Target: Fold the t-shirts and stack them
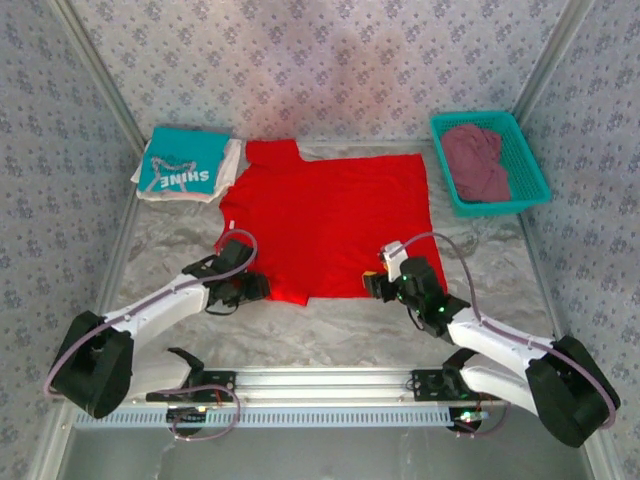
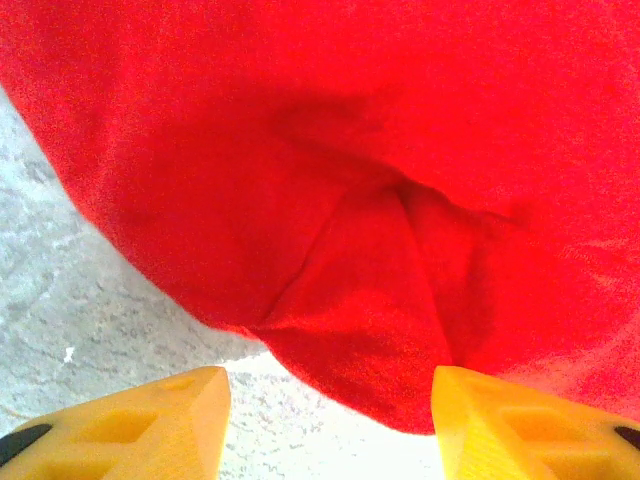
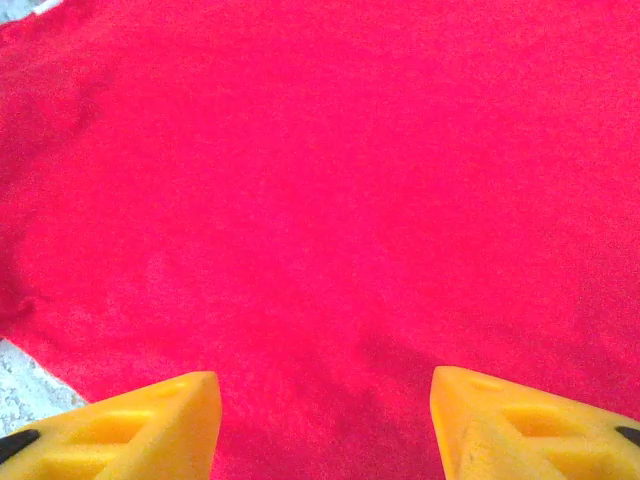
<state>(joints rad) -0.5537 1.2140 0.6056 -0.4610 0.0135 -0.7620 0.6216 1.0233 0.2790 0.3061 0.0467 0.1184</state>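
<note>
Red t-shirt [image 1: 325, 215] flat at table [image 1: 330, 335] centre. Left tool [image 1: 255, 290] at its near-left corner — jaws spread, bunched cloth just ahead, unpinched. Right tool [image 1: 380, 285] over near-right hem — spread, gripping nothing. Teal t-shirt [image 1: 185, 165] far-left corner; maroon t-shirt [image 1: 475, 160] in basket [image 1: 532, 170] far-right.

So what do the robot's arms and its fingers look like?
The white-and-black left arm and right arm have smooth white tubes between chunky black joints, and each ends in a big black base. A thin pale cable loops along each one. The fingers are bright yellow wedges with triangle-shaped hollows and small black patches at the edges.
</note>
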